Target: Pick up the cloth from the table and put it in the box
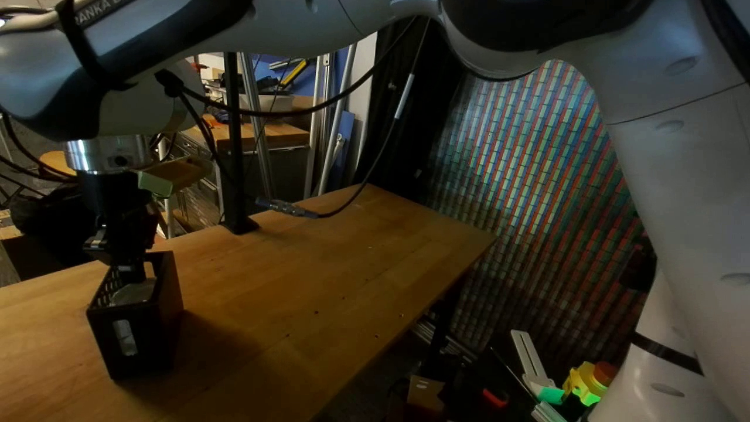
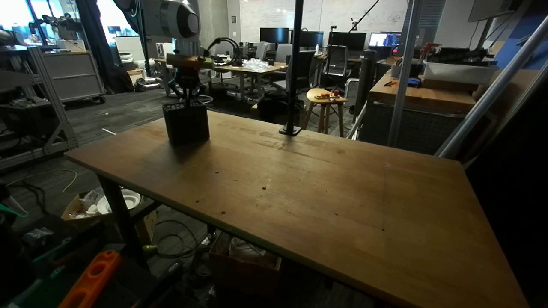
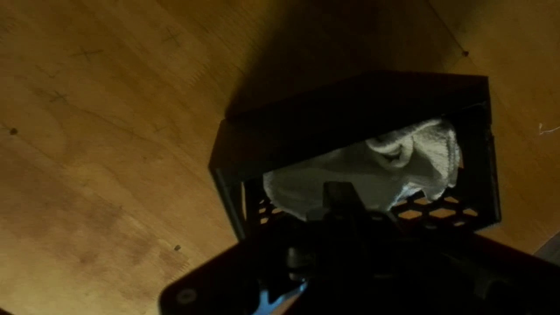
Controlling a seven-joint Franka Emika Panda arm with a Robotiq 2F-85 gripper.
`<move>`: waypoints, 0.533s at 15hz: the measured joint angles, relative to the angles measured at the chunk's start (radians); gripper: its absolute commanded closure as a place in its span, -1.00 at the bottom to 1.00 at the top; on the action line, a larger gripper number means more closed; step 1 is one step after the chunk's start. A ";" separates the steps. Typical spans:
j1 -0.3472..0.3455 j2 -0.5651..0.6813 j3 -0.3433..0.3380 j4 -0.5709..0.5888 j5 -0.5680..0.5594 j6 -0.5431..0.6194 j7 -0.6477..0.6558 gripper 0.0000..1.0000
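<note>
Cloth (image 3: 315,183), pale & rumpled, is inside the black box (image 3: 315,131), w/ a curled fold at approx. 2 o'clock of it in wrist view; can't tell if it touches the bottom. Gripper (image 1: 133,273) sits at 6 o'clock in wrist view, dark fingers (image 3: 340,192) aimed down at the box's open top & overlapping the cloth. They're closed; too dark to tell if they're pinching fabric. Box walls have honeycomb holes at approx. 4 & 8 o'clock, same view. Box stands upright on the wooden counter (image 2: 342,239), at 8 o'clock in an exterior view, where a slot (image 1: 125,338) in its near face shows something pale, ID unclear. There too the robot arm (image 1: 316,26) spans 12 o'clock, & a metal cable plug (image 1: 287,207) hangs at approx. 2 o'clock of the box; can't tell if it touches the counter. In an exterior view a black post (image 2: 295,68) stands on the counter, base at 3 o'clock of the box, w/ a wooden stool (image 2: 315,92) beyond, btwn 1 & 2 o'clock of that base.
</note>
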 measured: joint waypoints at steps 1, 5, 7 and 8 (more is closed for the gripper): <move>-0.001 -0.014 -0.007 -0.003 -0.003 0.001 0.007 0.95; -0.009 -0.085 -0.039 -0.034 -0.004 0.016 0.060 0.95; -0.020 -0.121 -0.051 -0.061 -0.002 0.034 0.113 0.96; -0.025 -0.137 -0.057 -0.078 0.001 0.046 0.149 0.96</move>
